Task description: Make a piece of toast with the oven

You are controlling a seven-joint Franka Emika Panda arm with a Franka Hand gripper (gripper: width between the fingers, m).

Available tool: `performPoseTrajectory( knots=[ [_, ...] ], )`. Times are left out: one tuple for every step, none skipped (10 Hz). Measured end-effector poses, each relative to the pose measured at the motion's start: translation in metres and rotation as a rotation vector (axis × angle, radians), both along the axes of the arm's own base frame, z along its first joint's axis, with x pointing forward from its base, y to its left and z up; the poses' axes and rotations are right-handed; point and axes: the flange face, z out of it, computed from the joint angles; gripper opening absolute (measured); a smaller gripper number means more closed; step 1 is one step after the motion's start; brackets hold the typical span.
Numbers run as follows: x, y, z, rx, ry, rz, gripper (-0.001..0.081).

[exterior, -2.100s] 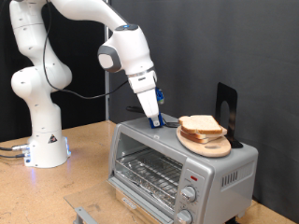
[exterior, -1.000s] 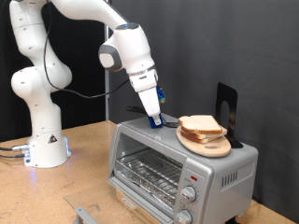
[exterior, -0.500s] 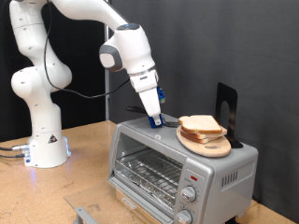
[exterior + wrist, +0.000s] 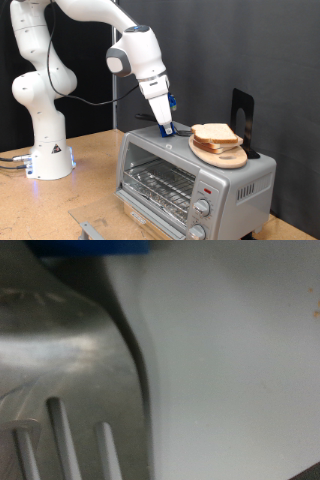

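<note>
Exterior view: jaws point(image 4: 166, 129) on boxy silver oven point(image 4: 190, 178).

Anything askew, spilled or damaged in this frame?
Nothing spilled or damaged. The pale bread slices sit slightly fanned on a round wooden board atop the silver toaster oven; the gripper rests beside them.

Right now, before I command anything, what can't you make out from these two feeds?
- Gripper fingertips: exterior view, too small to tell open or shut, or touching the oven top.
- Wrist view: blurred close-up of metal; no fingers or bread identifiable.
- Bread slices on the wooden board: stacked, count unclear.
- Oven knobs: settings too small; lowest cut off by bottom edge.
</note>
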Motion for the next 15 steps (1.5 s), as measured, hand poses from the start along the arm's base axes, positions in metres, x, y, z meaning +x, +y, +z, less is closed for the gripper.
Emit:
performPoseTrajectory(
  knots=[
    [-0.0001, 0.0, -0.0001, 0.0, 0.0, 0.0, 0.0801],
    [-0.0002, 0.0, -0.0003, 0.0, 0.001, 0.0, 0.0676],
    [-0.0003, 0.0001, -0.0004, 0.0, 0.001, 0.0, 0.0541],
    [-0.0003, 0.0001, -0.0003, 0.0, 0.001, 0.0, 0.0541],
    [-0.0003, 0.0001, -0.0003, 0.0, 0.001, 0.0, 0.048],
    [-0.0003, 0.0001, -0.0003, 0.0, 0.001, 0.0, 0.048],
    [-0.0004, 0.0001, -0.0003, 0.0, 0.001, 0.0, 0.048],
    [-0.0004, 0.0001, -0.0003, 0.0, 0.001, 0.0, 0.048],
    [-0.0004, 0.0001, -0.0003, 0.0, 0.001, 0.0, 0.048],
    [-0.0003, 0.0001, -0.0003, 0.0, 0.001, 0.0, 0.048],
    [-0.0003, 0.0001, -0.0003, 0.0, 0.001, 0.0, 0.048],
    [-0.0003, 0.0001, -0.0003, 0.0, 0.001, 0.0, 0.048],
    [-0.0004, 0.0001, -0.0003, 0.0, 0.001, 0.0, 0.048],
    [-0.0005, 0.0002, -0.0004, -0.001, 0.002, 0.0, 0.0481],
    [-0.0006, 0.0003, -0.0005, -0.001, 0.003, 0.001, 0.0481]
  ],
)
